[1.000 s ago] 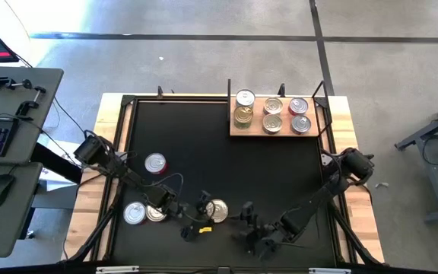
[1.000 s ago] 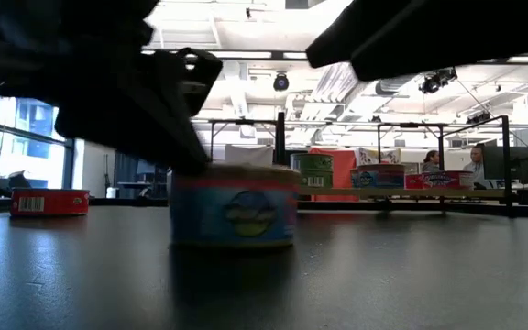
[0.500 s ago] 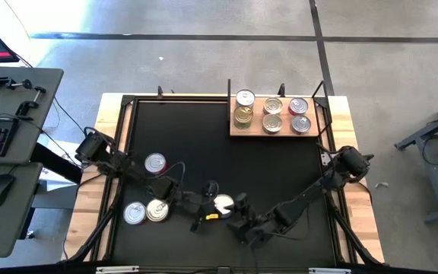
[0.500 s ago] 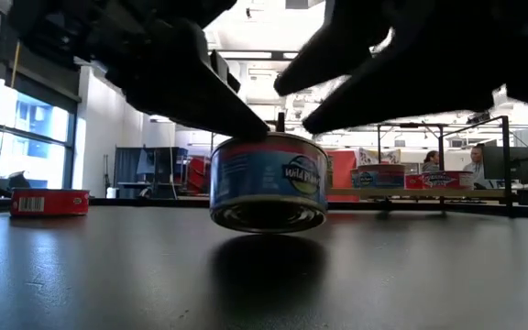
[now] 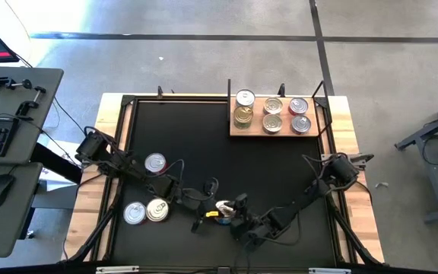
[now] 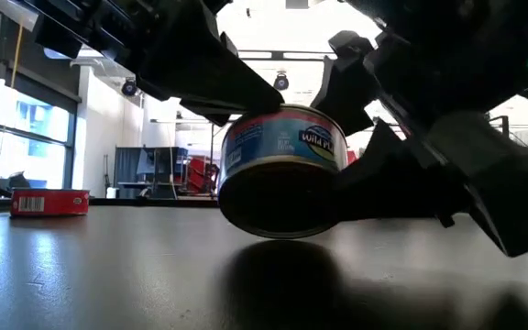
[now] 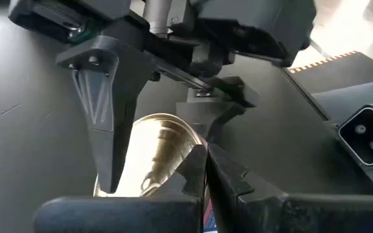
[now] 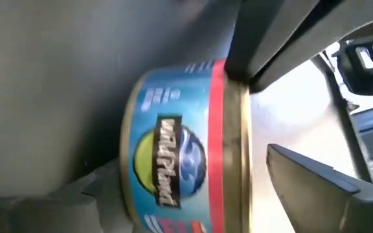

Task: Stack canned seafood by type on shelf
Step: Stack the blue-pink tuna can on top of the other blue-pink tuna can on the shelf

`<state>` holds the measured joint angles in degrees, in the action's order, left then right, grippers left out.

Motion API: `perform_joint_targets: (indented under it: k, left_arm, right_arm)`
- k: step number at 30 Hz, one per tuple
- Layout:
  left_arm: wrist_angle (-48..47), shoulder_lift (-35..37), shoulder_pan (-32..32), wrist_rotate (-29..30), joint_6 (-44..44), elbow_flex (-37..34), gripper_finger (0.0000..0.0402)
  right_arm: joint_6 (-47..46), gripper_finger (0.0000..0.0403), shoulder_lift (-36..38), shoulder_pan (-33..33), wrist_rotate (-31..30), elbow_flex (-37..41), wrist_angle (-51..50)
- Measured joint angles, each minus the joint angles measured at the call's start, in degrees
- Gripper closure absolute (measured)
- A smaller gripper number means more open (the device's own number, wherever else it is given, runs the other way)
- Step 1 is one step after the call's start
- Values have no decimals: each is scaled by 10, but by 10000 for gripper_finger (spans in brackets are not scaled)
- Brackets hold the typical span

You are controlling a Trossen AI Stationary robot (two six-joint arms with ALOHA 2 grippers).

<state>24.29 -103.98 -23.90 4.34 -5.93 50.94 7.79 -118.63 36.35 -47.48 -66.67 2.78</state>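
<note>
A blue-labelled can (image 6: pixel 280 165) with a gold lid (image 7: pixel 157 145) hangs tilted just above the black mat, near the table's front edge. My left gripper (image 5: pixel 212 207) is shut on its rim. My right gripper (image 5: pixel 239 215) is open. One of its fingers (image 8: pixel 306 176) stands off the lid and the other (image 8: pixel 86 194) by the can's base. Three more cans (image 5: pixel 155 162) (image 5: pixel 134 214) (image 5: pixel 157 210) rest on their bases on the mat at the left. The wooden shelf (image 5: pixel 254 132) at the far right carries several cans. My left gripper pinches the can's lid rim (image 7: pixel 193 150) between its two shut fingertips, coming from the table's left and slanting down. The can hangs clear of the mat, tilted so that its dark base (image 6: pixel 278 202) faces the near edge. My right gripper: whether its lower finger touches the can, I cannot tell.
A black frame (image 5: pixel 319 95) stands around the shelf at the back right. In the low view a red flat tin (image 6: pixel 49 202) lies on the mat far to the left. The middle of the mat (image 5: pixel 226 164) between the grippers and the shelf is bare.
My left gripper has lifted the blue can off the mat, tipped it and carried it a little toward the table's right. My right gripper has come down and toward the can from the right, and its open fingers now stand on either side of it.
</note>
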Motion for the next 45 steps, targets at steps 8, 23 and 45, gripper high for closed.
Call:
perform_joint_targets:
  k: [8, 23, 45]
  left_arm:
    - [2, 1, 0, 30, 1, 1, 391]
    - [-139, 48, -34, 253, -86, -90, 353]
    - [147, 49, 50, 265, -14, -212, 353]
  right_arm:
    - [-123, 208, 1, 1, 9, 0, 7]
    - [-489, 238, 122, 25, 19, -99, -505]
    - [62, 238, 293, -514, 13, -7, -577]
